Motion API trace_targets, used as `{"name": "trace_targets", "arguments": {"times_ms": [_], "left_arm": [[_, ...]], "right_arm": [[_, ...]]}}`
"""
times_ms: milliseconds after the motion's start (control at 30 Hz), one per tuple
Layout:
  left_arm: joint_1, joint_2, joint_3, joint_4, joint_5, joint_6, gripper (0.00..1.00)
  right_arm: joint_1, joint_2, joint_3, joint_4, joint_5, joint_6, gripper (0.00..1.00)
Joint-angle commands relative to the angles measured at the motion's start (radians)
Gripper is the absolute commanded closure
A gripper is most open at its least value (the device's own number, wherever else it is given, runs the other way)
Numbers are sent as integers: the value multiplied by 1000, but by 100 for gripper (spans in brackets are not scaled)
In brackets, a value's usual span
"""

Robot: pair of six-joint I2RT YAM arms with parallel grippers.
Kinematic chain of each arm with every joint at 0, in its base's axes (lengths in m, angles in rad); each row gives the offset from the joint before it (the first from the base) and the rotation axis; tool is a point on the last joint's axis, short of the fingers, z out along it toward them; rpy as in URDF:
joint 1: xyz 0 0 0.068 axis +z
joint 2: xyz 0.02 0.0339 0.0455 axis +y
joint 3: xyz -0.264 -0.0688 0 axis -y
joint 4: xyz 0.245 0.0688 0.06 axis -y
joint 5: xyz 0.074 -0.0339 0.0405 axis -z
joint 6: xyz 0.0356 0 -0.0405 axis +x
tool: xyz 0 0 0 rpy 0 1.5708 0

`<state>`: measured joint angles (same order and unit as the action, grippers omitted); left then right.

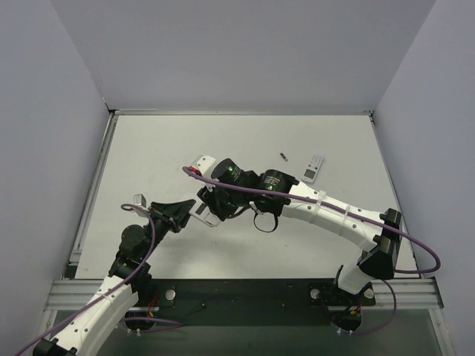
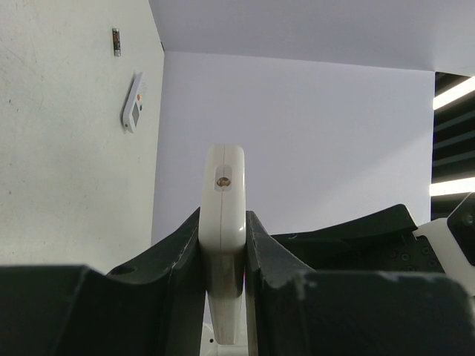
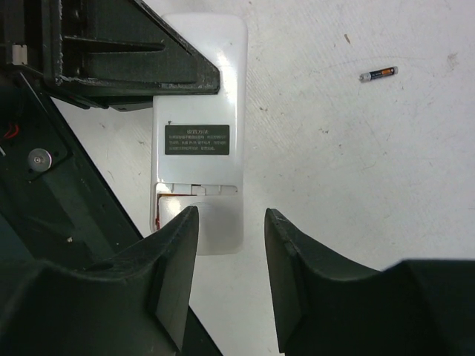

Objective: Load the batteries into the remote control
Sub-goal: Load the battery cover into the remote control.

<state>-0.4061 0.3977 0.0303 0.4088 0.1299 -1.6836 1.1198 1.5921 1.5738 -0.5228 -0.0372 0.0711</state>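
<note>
Remote control (image 3: 223,111), dark label (image 3: 197,139), print illegible

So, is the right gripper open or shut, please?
Open: the right gripper has its fingers apart, gripping nothing; the remote control shows beyond them.

Left arm (image 1: 93,308) and right arm (image 1: 338,219): white link shells, black joint housings. One purple cable (image 1: 435,257) runs along each. Green indicator lamp (image 1: 231,170) lit on right wrist. Left gripper (image 2: 223,222) and right gripper (image 3: 231,222): matte black wedge-shaped fingers (image 3: 177,259), edges chipped pale. Silver screw (image 3: 38,158) and red wires (image 3: 9,132) noted on black housing.
</note>
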Motion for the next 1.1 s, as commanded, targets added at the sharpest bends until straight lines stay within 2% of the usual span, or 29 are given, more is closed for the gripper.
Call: {"name": "trace_targets", "arguments": {"times_ms": [0, 633, 1067], "left_arm": [[-3, 0, -164, 87, -12, -14, 100], [-3, 1, -167, 105, -18, -28, 100], [-5, -2, -164, 113, -23, -37, 100]], "right_arm": [[-3, -34, -32, 14, 8, 6, 65], [-2, -20, -37, 12, -66, 12, 79], [17, 5, -35, -2, -115, -13, 79]]}}
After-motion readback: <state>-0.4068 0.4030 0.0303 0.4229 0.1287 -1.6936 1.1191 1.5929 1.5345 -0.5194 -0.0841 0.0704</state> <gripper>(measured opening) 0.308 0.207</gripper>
